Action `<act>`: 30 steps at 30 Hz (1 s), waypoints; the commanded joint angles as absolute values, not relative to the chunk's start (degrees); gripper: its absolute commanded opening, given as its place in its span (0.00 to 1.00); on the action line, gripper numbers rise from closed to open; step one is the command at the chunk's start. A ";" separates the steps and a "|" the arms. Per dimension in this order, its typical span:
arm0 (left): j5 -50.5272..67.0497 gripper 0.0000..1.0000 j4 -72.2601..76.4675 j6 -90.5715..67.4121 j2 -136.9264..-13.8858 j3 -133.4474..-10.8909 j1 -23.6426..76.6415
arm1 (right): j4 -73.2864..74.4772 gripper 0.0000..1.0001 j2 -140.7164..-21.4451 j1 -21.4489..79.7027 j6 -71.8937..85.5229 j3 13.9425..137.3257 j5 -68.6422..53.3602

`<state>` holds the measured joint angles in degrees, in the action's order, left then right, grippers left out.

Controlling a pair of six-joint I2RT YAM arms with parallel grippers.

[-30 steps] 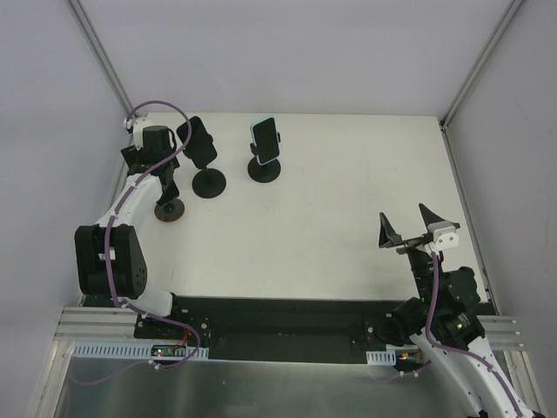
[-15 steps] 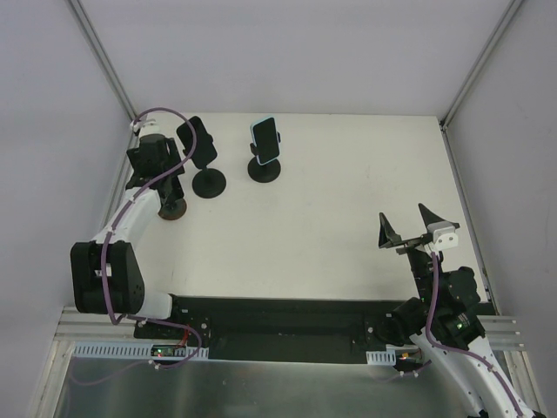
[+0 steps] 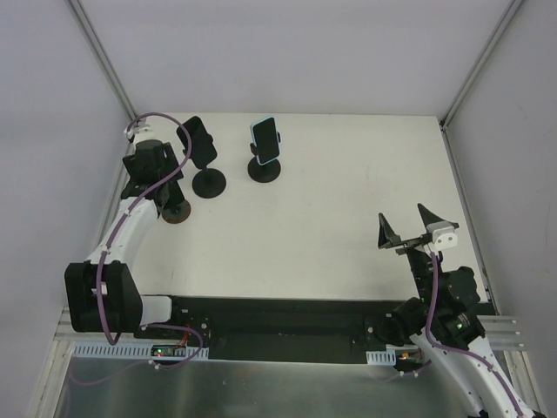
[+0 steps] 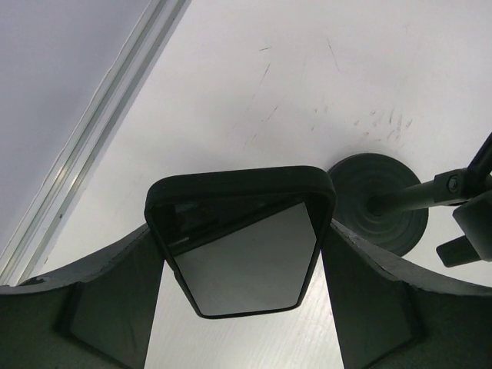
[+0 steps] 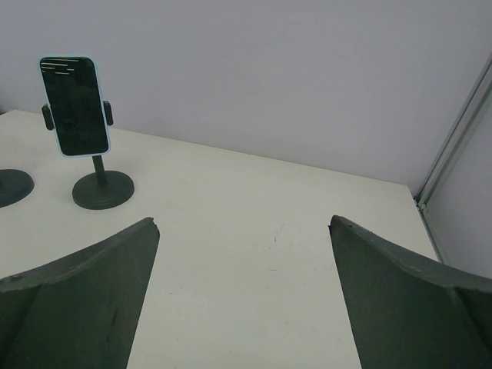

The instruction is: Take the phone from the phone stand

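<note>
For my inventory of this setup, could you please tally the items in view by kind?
Phones: 3 (held phone in the left gripper, black phone, blue-cased phone)
Phone stands: 3 (left stand, middle stand, right stand)
Total: 6

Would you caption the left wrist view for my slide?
Left pincer holds a dark phone clear of the stand.

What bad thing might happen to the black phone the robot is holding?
The black phone is pinched only by its edges between the left fingers, so it might slip and drop onto the table. The stand is right beside it, and another phone on a stand sits close to that arm, so a careless swing might knock one over.
</note>
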<state>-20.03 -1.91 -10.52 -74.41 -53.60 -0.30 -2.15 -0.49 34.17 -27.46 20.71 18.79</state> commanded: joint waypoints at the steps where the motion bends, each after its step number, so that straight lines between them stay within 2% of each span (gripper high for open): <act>1: -21.71 0.18 -3.50 -13.09 -69.71 -54.23 0.35 | -3.16 0.96 10.90 34.72 -26.98 21.97 18.28; 7: -18.47 0.10 -10.35 -15.11 -63.90 -55.98 0.35 | -2.55 0.96 8.80 34.54 -24.97 22.93 14.95; 10: -15.21 0.08 -13.70 -16.34 -60.83 -57.13 0.35 | -0.27 0.96 3.27 34.54 -22.25 26.36 10.74; 14: -9.68 0.06 -18.97 -18.36 -56.87 -57.22 0.35 | 3.69 0.96 -8.84 34.54 -18.29 31.19 2.65; 17: -5.02 0.00 -22.31 -20.39 -54.50 -58.44 0.35 | 8.25 0.96 -18.41 34.63 -16.53 36.37 -5.52; 23: 6.49 0.00 -26.02 -23.99 -50.37 -57.93 0.35 | 15.38 0.96 -37.75 34.54 -10.12 46.92 -19.31; 26: 11.33 0.00 -26.02 -26.54 -49.49 -57.04 0.35 | 14.86 0.96 -44.11 34.54 -5.11 48.87 -22.05; 30: 18.26 0.00 -25.84 -32.06 -50.09 -56.60 0.35 | 5.05 0.96 -49.12 34.63 1.21 46.85 -30.83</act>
<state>8.19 -27.81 -24.84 -50.65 -55.79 -0.30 13.13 -46.68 34.37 -7.44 46.35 -19.44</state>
